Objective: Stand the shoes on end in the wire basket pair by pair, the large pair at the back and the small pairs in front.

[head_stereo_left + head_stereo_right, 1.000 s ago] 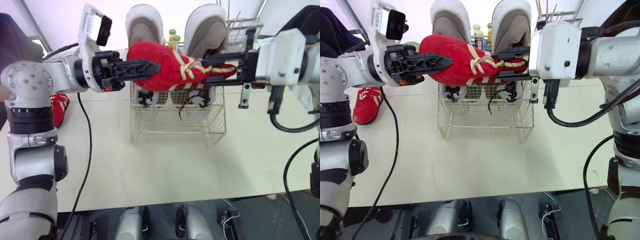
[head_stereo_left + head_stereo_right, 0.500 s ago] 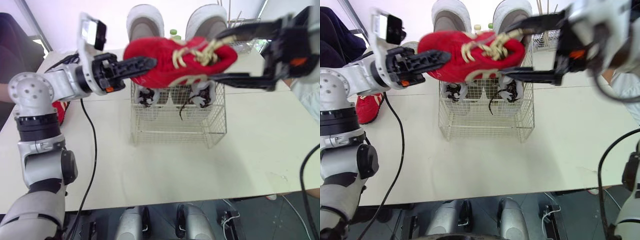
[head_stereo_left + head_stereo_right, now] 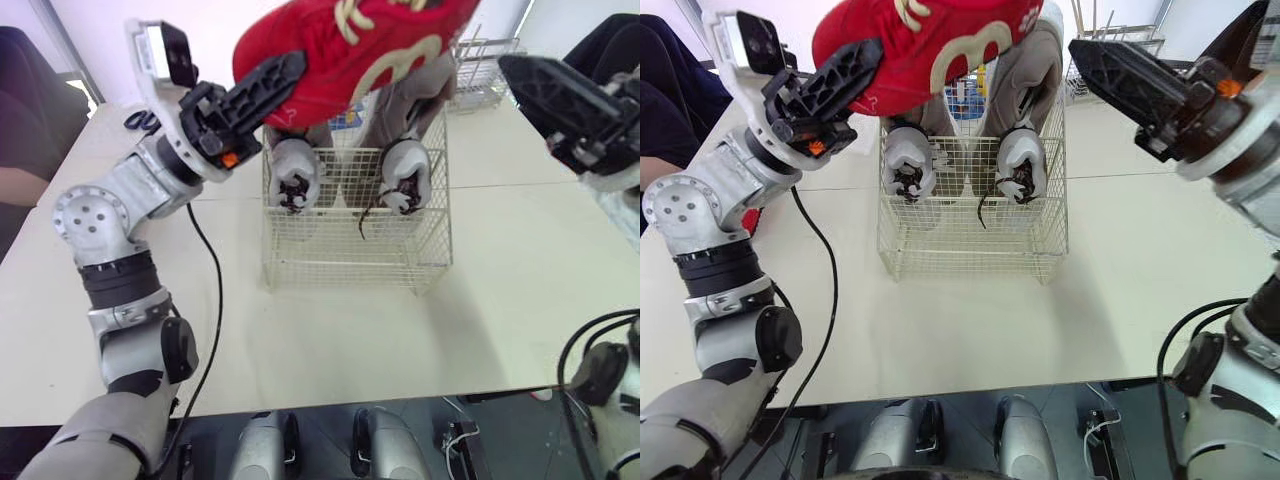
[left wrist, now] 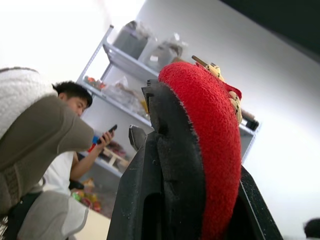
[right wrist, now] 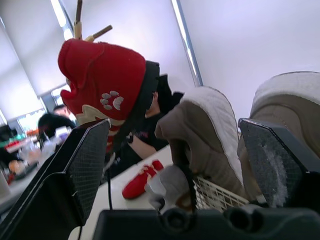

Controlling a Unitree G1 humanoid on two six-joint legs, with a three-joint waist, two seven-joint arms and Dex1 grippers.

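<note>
The left gripper (image 3: pixel 268 86) is clamped on one end of the red suede shoe with cream laces and paw-print trim (image 3: pixel 360 45), holding it tilted high above the back of the white wire basket (image 3: pixel 340 250). The right gripper (image 3: pixel 1112 70) hangs off the basket's right side with its fingers spread wide and nothing in them. The large grey-and-white pair (image 3: pixel 1025 150) stands on end at the basket's back; a second red shoe (image 5: pixel 142 181) lies on the table to the basket's left. Gripped at one end only, the shoe could swing or slip. Lowered from here, it may strike the large pair, or its laces may snag the wire.
</note>
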